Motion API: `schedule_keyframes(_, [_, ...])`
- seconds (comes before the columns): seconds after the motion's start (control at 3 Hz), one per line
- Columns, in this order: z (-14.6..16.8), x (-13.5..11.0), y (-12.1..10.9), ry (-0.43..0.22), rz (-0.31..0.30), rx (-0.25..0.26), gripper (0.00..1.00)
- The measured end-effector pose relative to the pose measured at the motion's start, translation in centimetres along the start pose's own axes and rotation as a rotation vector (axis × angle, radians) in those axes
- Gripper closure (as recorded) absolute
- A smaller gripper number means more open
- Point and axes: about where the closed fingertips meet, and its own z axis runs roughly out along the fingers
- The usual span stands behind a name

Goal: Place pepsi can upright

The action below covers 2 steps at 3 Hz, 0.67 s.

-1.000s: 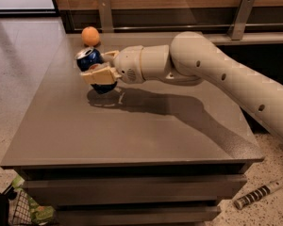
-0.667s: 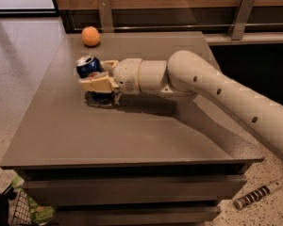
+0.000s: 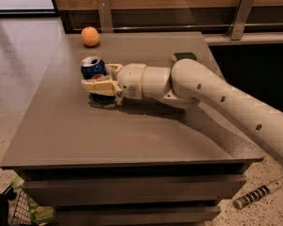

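The pepsi can (image 3: pixel 93 68) is dark blue with a silver top and stands nearly upright on the grey table (image 3: pixel 108 126), left of centre. My gripper (image 3: pixel 98 77) reaches in from the right and its cream fingers (image 3: pixel 95 84) are closed around the can's middle. The can's bottom touches or almost touches the table, with its shadow right under it. The lower part of the can is partly hidden by the fingers.
An orange (image 3: pixel 90 36) sits at the table's far left corner. A green and yellow sponge (image 3: pixel 184 56) lies at the far right behind my arm. A wall rail runs along the back. A basket (image 3: pixel 19 211) and a tool (image 3: pixel 259 194) lie on the floor.
The gripper has carried the can down toward the table. The can now stands more upright.
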Motion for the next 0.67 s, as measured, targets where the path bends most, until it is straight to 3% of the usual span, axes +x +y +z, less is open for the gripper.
schedule_keyframes(0.33, [0.00, -0.11, 0.01, 0.000, 0.000, 0.000, 0.85])
schedule_keyframes(0.67, [0.01, -0.11, 0.02, 0.000, 0.000, 0.000, 0.61])
